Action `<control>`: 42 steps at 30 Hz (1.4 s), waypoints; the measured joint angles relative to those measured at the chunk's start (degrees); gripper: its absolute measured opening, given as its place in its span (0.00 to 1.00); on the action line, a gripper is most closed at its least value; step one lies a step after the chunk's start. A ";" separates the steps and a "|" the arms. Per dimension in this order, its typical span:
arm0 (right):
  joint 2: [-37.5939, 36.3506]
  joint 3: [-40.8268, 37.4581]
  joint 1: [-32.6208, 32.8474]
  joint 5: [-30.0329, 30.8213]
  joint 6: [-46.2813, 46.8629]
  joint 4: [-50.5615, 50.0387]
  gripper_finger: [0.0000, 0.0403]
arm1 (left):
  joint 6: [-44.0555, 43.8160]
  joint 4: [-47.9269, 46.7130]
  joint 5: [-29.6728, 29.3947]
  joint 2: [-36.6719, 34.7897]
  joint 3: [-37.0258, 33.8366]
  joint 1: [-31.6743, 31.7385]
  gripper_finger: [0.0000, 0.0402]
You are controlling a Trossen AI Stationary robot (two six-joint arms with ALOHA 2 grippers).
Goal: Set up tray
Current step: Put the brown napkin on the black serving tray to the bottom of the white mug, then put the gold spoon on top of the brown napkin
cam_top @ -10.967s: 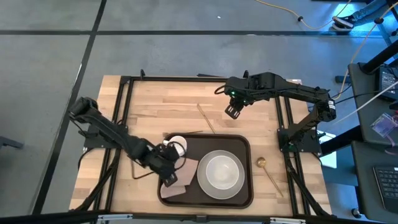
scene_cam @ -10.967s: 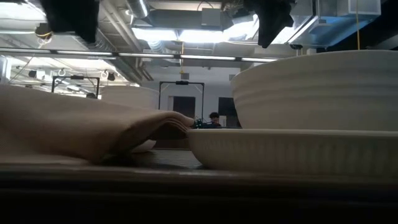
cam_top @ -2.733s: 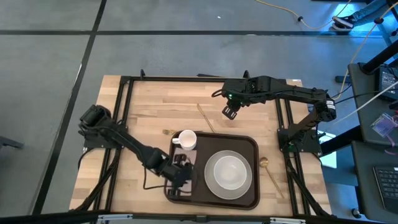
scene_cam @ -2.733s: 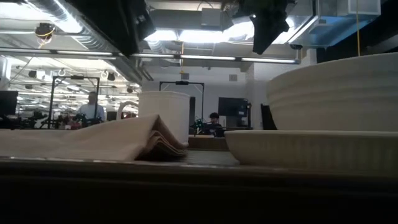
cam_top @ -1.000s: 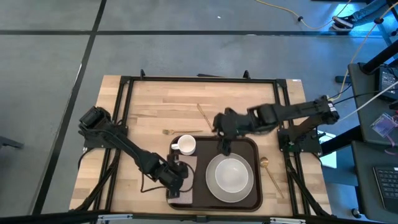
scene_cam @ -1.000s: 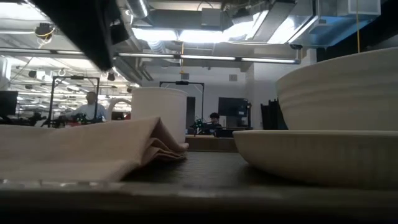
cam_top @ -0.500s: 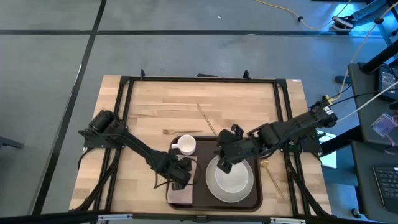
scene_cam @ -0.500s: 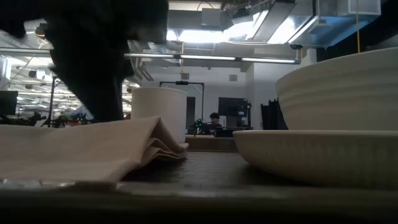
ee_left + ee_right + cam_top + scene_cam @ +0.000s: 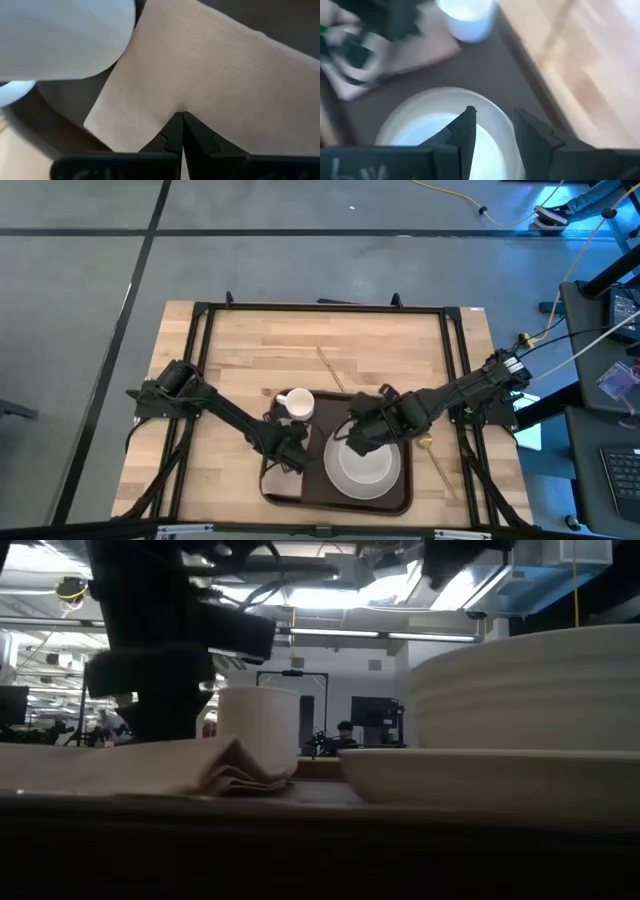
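The dark brown tray (image 9: 400,502) lies near the table's near edge. On it stand a white bowl on a plate (image 9: 366,467), a white cup (image 9: 297,405) at the far-left corner and a tan napkin (image 9: 284,483) along the left side. My left gripper (image 9: 290,452) is shut on the napkin just near of the cup (image 9: 60,35). My right gripper (image 9: 350,440) is open and hovers well above the bowl's far-left rim (image 9: 485,107), one finger over the bowl's inside and one over the tray floor (image 9: 485,70). My left gripper pinches the napkin (image 9: 172,102) between its two shut fingertips, coming from above and slanting down. The cloth puckers at the tips; one layer or several, I cannot tell. The rest of the napkin lies flat on the tray. My right gripper: its fingers do not touch the bowl.
On the bare wood far of the tray lie a thin wooden stick (image 9: 332,370) and a small utensil (image 9: 268,392). A gold spoon (image 9: 432,452) lies right of the tray. Black frame rails run along the table's left, right and far sides.
My right gripper has come from the tray's far edge toward the near-left and down over the bowl's rim. My left gripper has moved toward the cup. The tray with bowl, cup and napkin has slid a little toward the left and far edges; the napkin's raised fold lies flatter.
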 joint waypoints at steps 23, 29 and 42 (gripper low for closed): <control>0.00 0.00 -0.02 0.52 3.31 7.35 0.33 | 4.38 -6.90 -6.90 -12.14 -0.44 -0.63 0.00; -0.02 0.00 0.02 -0.45 -7.90 17.58 0.33 | 9.77 -6.96 -3.47 -16.00 -0.44 -1.01 0.00; -1.90 -0.02 5.46 -2.76 -3.55 3.11 0.33 | 12.04 -5.43 -5.76 -36.67 -0.39 -3.71 0.00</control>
